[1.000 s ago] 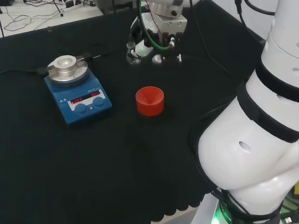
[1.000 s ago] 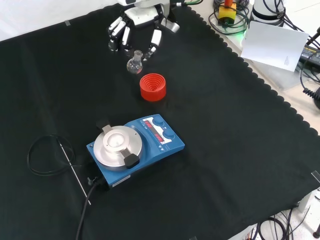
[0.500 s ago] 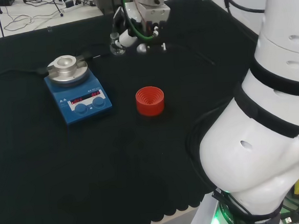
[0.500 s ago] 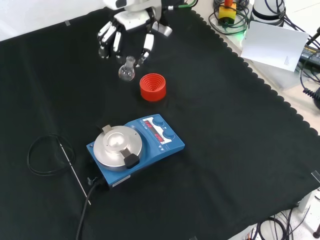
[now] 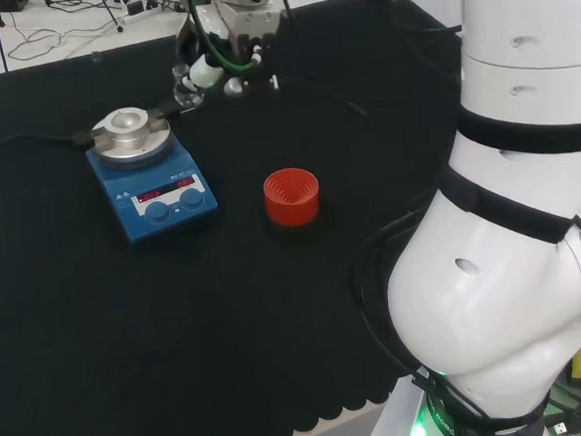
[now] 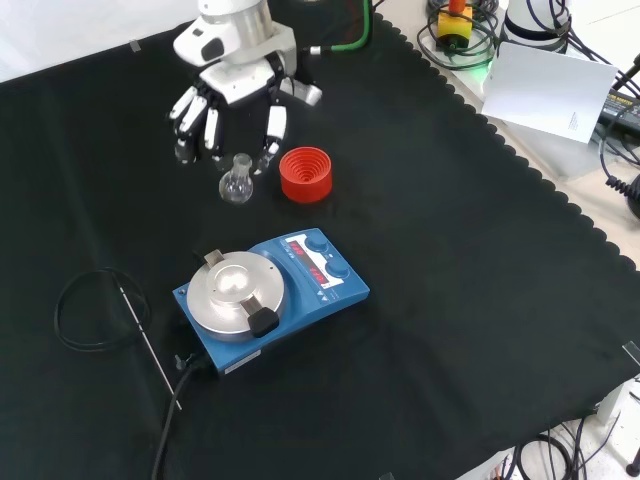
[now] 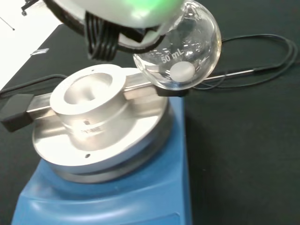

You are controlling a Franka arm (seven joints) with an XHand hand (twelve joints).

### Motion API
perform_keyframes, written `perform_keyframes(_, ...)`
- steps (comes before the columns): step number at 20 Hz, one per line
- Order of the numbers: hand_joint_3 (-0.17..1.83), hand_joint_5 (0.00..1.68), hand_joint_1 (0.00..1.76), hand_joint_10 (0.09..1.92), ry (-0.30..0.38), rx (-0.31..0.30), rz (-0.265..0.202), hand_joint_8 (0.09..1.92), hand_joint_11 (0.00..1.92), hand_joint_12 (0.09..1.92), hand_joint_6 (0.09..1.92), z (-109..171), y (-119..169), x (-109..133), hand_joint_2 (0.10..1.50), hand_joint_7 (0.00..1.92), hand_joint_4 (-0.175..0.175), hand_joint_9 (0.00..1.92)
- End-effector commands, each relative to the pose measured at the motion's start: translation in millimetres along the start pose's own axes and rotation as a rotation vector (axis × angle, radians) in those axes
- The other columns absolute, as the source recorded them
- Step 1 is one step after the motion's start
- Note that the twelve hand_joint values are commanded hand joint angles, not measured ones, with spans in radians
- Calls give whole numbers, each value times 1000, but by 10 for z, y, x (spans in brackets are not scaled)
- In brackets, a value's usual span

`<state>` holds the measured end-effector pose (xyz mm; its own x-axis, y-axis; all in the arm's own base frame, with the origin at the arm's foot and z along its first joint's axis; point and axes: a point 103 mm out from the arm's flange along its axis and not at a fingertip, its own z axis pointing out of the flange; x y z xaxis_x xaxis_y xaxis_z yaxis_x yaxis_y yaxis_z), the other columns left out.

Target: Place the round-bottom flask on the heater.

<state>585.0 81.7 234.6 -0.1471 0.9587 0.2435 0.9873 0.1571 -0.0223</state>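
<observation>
One round-bottom flask (image 6: pixel 237 183) hung neck-up in my hand (image 6: pixel 226 100), its fingers (image 6: pixel 272 130) curled round the neck, bulb clear of the table and off to one side of the heater (image 6: pixel 270 297), whose metal well (image 7: pixel 91 91) I judged nearby but not yet beneath it.

Even, bright room light; the black cloth (image 6: pixel 480 300) shows hardly any shadows. In the wrist view glare streaks the flask (image 7: pixel 180 51), and a blurred green glow sits top centre
</observation>
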Motion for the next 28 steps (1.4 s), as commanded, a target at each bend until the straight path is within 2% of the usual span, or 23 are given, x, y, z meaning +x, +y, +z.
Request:
perform_keyframes(1, 771, 1175, 1118, 531, -1, 44, -56, 633, 413, 1302, 899, 123, 238, 349, 647, 479, 104, 725)
perform_keyframes(15, 777, 1175, 1119, 531, 19, 80, -126, 632, 414, 1302, 901, 297, 563, 607, 644, 479, 102, 726)
perform_keyframes(28, 782, 1175, 1119, 530, 9, 106, -138, 631, 414, 1302, 903, 415, 748, 701, 642, 478, 101, 727)
